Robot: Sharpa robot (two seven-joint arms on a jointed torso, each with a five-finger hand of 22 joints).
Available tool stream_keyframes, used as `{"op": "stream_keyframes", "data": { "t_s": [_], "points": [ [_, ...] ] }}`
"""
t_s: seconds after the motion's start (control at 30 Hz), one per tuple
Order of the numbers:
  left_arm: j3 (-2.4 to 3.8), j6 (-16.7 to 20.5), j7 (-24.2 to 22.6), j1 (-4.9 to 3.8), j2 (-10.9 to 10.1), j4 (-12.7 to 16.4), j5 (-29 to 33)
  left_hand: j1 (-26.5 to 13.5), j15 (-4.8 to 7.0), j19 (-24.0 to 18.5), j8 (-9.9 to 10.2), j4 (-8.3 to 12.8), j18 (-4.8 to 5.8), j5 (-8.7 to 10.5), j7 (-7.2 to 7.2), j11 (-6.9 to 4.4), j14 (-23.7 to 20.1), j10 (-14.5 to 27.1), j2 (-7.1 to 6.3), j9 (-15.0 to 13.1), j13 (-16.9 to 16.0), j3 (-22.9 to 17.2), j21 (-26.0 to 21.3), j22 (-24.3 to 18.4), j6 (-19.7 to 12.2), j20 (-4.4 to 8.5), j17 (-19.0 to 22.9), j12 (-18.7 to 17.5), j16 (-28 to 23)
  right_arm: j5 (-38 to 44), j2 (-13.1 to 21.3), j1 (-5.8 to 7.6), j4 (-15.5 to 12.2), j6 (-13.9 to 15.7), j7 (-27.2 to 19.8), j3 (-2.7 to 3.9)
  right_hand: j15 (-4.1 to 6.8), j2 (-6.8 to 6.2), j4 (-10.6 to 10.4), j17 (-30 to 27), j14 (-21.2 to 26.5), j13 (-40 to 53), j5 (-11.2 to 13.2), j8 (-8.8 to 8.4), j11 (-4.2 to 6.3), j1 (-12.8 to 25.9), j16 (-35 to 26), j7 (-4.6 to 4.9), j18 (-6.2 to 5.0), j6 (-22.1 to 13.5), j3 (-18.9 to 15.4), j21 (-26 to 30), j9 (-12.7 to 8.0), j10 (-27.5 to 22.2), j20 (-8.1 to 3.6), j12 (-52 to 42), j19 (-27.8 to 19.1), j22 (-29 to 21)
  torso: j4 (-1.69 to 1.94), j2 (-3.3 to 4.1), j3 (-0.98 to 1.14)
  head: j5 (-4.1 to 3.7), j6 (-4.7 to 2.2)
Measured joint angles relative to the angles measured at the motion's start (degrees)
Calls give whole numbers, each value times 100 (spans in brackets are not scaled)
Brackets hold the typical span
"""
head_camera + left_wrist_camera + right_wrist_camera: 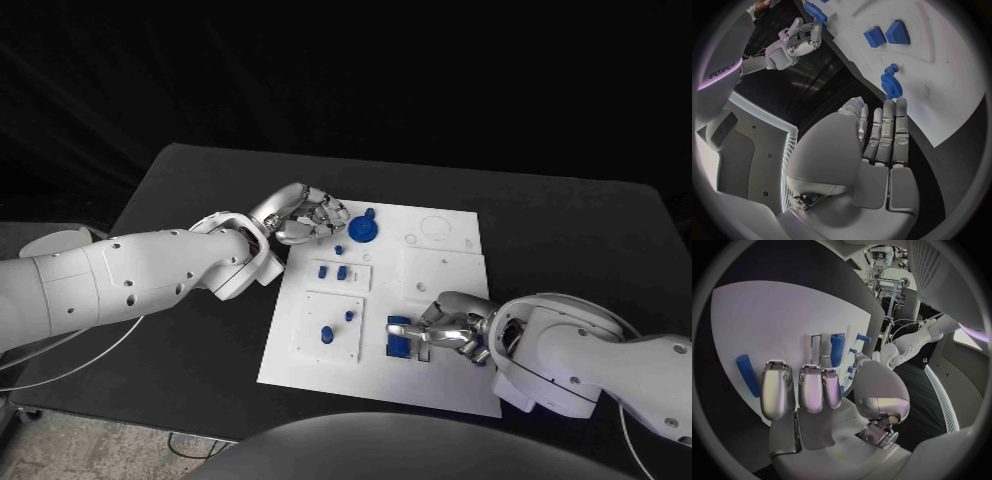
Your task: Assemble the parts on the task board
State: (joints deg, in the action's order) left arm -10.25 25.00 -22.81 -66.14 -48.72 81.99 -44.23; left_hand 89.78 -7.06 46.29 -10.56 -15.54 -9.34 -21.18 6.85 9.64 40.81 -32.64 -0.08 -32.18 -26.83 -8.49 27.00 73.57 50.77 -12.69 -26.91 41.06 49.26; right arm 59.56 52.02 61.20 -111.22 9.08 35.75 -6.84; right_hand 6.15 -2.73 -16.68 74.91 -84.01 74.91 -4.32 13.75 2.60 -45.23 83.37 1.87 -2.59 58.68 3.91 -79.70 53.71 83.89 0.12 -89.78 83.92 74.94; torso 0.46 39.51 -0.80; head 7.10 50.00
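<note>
the task board [447, 385] is lying mid worktop [188, 330] w/ blue parts spread on it. the left hand [300, 215] is hovering at the board's far left corner, fingers straight and side by side, holding nothing, just beside the blue gear [365, 229], prob lining up to take it. the right hand [444, 333] is hovering high over the near part of the board by the blue block [400, 337]; fingers curling over it, but they're not actually clamping it. a blue peg [747, 375] is lying loose nearby. plenty of bare worktop is sitting left of the board; the near right corner is crowded by the right arm.
</note>
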Motion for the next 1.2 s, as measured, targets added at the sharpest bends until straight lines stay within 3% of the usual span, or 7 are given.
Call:
{"op": "stream_keyframes", "data": {
  "t_s": [0.37,0.47,0.57,0.67,0.8,0.9,1.2],
  "points": [
    [0,-12,13,1,-6,-2,0,0,0,0,0,0,0,0,0,0,0,0,0,1,5,0,0,-1,0,0,0,0,0,-1,160,-12,-83,56,-73,-9,0,25,32,0,0,0,-55,150,0,20,0,-35,0,36,-155,0,93,0,0,0,0,-1,-3,2,3,26,0],
    [0,-13,14,2,-12,-1,0,0,0,0,0,0,0,0,0,0,0,0,0,1,5,0,0,-1,0,0,-1,0,0,-23,306,15,-163,98,-151,-3,0,123,48,0,0,0,-128,229,0,-81,8,-35,0,36,-218,-21,164,0,0,0,0,-1,-3,2,4,36,0],
    [0,-13,14,2,-16,1,0,0,0,0,0,0,0,0,0,0,0,0,0,1,5,0,0,-1,0,0,-1,0,0,-54,468,149,-252,124,-223,8,0,126,60,0,0,0,-288,287,0,-223,33,-35,0,36,-281,-50,217,0,0,0,0,-1,-3,1,4,37,0],
    [-1,-14,14,3,-18,1,0,0,0,0,0,0,-1,0,0,0,0,0,0,1,4,0,0,-1,0,0,-1,0,0,-77,658,398,-312,121,-267,22,0,116,70,0,0,0,-481,326,0,-349,55,-45,0,-15,-351,-74,247,0,0,0,0,-2,-3,-3,4,28,0],
    [-2,-14,14,4,-13,-3,0,0,0,0,0,0,0,0,0,10,0,-10,0,2,5,0,0,4,0,0,-1,0,0,-36,879,633,-306,12,-259,34,0,99,151,0,0,-1,-1268,357,0,-685,55,-47,0,-52,-429,-116,262,0,0,0,0,-2,-3,-15,-5,-9,0],
    [-2,-13,14,4,-3,-3,1,0,0,0,0,0,0,0,0,21,0,-21,0,2,4,0,0,8,0,0,-1,0,0,88,1008,699,-241,-194,-215,12,0,107,192,-1,0,-1,-1647,375,0,-789,55,-47,0,-53,-405,-116,262,0,-1,0,0,-2,2,-24,-15,-33,0],
    [-3,-12,14,5,-1,-3,1,0,0,0,0,0,0,0,0,21,0,-21,0,2,9,0,0,8,0,0,-1,0,0,422,1199,626,-69,-700,-68,-41,0,173,192,0,0,4,-1722,379,0,-856,79,-47,0,-52,-405,-141,262,1,-1,0,0,-3,-3,-25,-18,-64,0]
  ]
}}
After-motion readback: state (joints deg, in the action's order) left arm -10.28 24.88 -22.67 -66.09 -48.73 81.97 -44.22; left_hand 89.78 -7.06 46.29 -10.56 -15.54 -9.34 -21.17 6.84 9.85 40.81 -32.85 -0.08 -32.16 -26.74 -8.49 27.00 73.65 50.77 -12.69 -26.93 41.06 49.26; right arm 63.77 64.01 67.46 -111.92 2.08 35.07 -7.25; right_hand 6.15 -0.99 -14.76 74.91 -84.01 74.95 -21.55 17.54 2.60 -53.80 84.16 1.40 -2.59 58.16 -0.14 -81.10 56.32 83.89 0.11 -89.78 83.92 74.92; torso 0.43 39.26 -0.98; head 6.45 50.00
